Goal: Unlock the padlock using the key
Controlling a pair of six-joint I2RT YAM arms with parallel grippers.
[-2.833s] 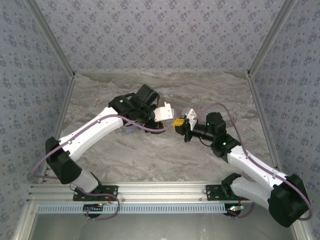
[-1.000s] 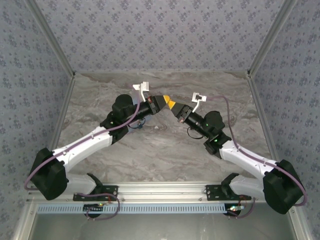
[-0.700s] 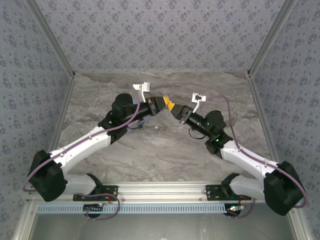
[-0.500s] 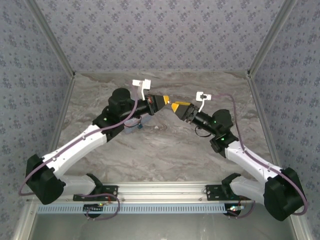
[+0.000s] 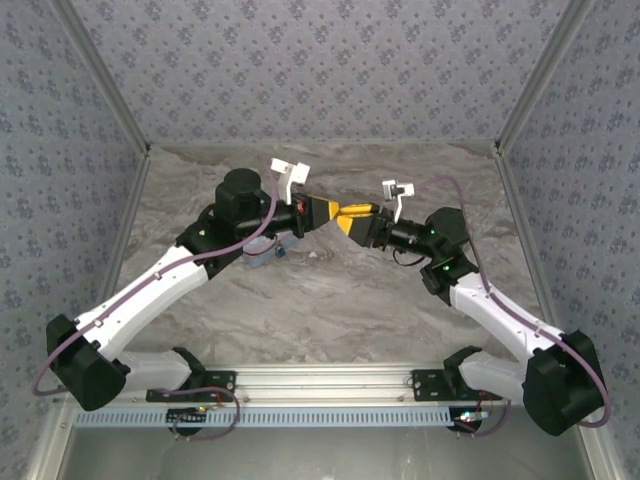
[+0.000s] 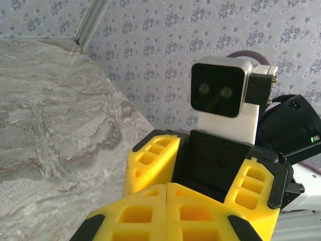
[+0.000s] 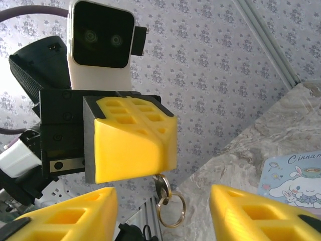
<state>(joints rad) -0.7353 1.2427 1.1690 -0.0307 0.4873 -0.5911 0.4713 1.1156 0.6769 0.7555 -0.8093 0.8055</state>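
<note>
Above the table's middle, my left gripper (image 5: 328, 212) is shut on the key (image 7: 161, 185). The key's dark metal head pokes out below the shut yellow fingers (image 7: 133, 138), and a split ring (image 7: 172, 211) dangles from it. My right gripper (image 5: 356, 216) faces it tip to tip and is open, its yellow fingers (image 7: 65, 216) spread wide on either side of the key. In the left wrist view my left gripper (image 6: 167, 187) shows its pads pressed together, with the right fingers (image 6: 150, 160) just beyond. I cannot pick out the padlock; the left arm covers part of the table there.
A pale-blue tin (image 7: 296, 181) with a white cartoon character lies on the marble table (image 5: 330, 300), partly under the left forearm (image 5: 265, 252). Patterned walls close in the back and both sides. An aluminium rail (image 5: 320, 385) runs along the near edge.
Both grippers rose and turned to face each other. In the last half second the right wrist stayed about level and closed in on the left tips.
</note>
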